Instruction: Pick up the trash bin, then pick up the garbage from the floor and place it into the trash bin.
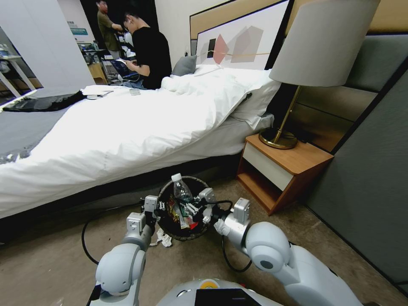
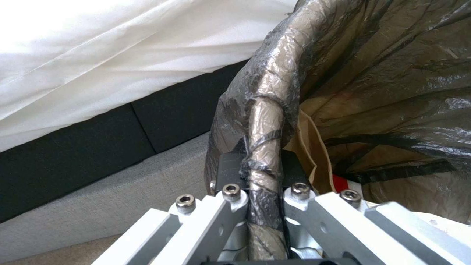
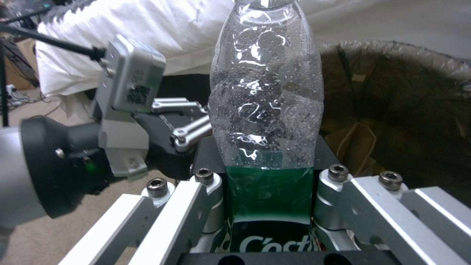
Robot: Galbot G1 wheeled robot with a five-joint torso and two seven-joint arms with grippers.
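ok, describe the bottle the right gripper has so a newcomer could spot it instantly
Start at the bed; on the floor before it the left gripper holds the trash bin by its rim. The clear plastic bottle stands upright over the bin, clamped in the right gripper. Unlike the wrappers inside, it is transparent with a white cap and green label.

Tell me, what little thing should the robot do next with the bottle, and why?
Probably open the right end effector: it grips the clear plastic bottle above the round black-lined trash bin, which the left end effector holds by its rim, so the bottle should drop in.

White rounded arms [image 1: 123, 263], silver screw-studded jaws, black cables [image 1: 87, 242].
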